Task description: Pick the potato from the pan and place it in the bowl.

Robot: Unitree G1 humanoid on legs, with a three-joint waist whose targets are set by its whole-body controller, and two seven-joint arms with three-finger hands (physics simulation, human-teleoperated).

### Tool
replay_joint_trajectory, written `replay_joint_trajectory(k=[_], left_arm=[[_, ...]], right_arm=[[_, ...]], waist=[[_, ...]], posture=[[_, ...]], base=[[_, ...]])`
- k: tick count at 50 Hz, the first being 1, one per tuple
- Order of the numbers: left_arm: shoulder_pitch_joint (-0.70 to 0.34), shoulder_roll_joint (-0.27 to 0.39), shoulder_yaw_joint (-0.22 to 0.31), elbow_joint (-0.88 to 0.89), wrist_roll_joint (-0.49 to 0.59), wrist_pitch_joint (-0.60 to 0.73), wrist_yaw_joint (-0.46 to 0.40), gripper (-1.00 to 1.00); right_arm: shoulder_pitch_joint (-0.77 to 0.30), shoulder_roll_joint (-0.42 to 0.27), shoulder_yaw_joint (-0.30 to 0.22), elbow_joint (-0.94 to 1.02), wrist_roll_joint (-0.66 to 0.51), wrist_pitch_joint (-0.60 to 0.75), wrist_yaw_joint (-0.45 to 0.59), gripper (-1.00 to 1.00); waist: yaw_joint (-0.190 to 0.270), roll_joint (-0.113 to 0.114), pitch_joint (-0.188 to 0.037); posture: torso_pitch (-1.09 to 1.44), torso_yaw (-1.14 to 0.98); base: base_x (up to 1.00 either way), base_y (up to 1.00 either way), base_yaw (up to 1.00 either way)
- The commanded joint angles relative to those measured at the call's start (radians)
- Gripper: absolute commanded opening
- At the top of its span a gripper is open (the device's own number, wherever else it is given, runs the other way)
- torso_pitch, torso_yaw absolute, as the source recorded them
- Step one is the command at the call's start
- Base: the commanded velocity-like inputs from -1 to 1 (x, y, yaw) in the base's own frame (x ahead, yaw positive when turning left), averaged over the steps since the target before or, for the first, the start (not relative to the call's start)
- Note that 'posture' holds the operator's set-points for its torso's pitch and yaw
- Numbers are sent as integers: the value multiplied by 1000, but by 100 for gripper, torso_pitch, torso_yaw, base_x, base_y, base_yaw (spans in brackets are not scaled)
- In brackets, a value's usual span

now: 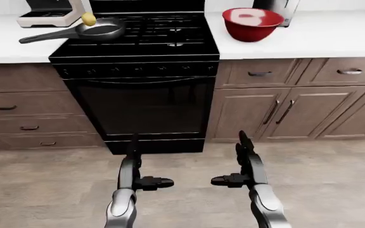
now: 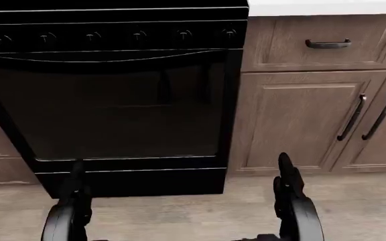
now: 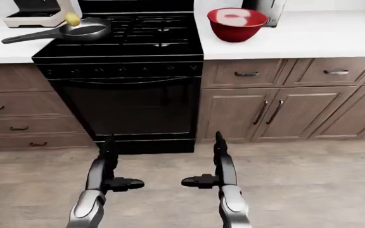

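At the upper left of the left-eye view, a pale appliance (image 1: 48,13) stood on the white counter (image 1: 8,45), and just to its right your target sat in plain sight: the yellow potato (image 1: 88,19) rested at the upper-left edge of the dark pan (image 1: 100,30). The pan lay on the upper-left part of the black stove (image 1: 135,52), its long handle reaching out to the left over the counter.

Below it, lower in the frame, your left hand (image 1: 135,178) hung over the wooden floor (image 1: 43,190), fingers straight and spread, thumb jutting toward the middle — open, holding nothing. Above it in the frame was the dark oven door (image 1: 141,111), with a row of knobs above it.

To the right of that, your right hand (image 1: 242,171) mirrored the left: fingers extended upward in the frame, thumb pointing inward, empty and open. Both hands were low in the picture, well apart from the pan and potato.

Further right, at the top of the left-eye view, the red bowl (image 1: 252,24) stood on the right-hand counter (image 1: 335,38), just beside the stove's edge, with a metallic appliance (image 1: 284,9) touching or just behind it — you could not tell which. Brown cabinets (image 1: 297,102) with dark handles filled the right side below.
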Motion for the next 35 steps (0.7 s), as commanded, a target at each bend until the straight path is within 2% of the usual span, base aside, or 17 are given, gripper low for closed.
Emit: replay_joint_trajectory(k=[1,3,4,5,7,8,19,31,35], left_arm=[[-29,2,0,-69,-3,-71,-2,100],[-22,-1,-4,-98,-1,-48,2,100],[-26,0,-2,-78,-2,-62,1,100],[-26,-1,-5,-102,-2,-39,4,100],[-26,-2,-5,-99,-2,-41,5,100],[-29,-1,-4,-95,-3,-42,5,100],[-42,2,1,-88,-8,-31,7,100],[-159,40,60,-78,-45,39,29,100],[-217,60,80,-88,-66,85,41,100]], right_arm=[[-16,-2,-2,-95,11,-63,5,100],[-20,-3,-5,-86,15,-68,6,100],[-19,-3,-6,-89,16,-65,6,100],[-20,-3,-6,-93,16,-62,6,100],[-25,-5,-9,-79,19,-71,7,100],[-26,-6,-10,-72,17,-77,7,100],[-39,-12,-17,-63,3,-94,-9,100],[-122,-23,-38,-122,19,39,-37,100],[-173,-21,-39,-187,56,159,-56,100]], waist=[[-2,-8,-1],[6,-1,-61],[6,-1,-52],[5,-7,-16],[6,-8,-69],[6,-8,-74],[7,-4,-86],[8,-4,-92],[8,-3,-91]], posture=[[0,0],[0,0],[0,0],[0,0],[0,0],[0,0],[0,0],[0,0],[0,0]], base=[[0,0,0],[0,0,0],[0,0,0],[0,0,0],[0,0,0],[0,0,0],[0,0,0],[0,0,0],[0,0,0]])
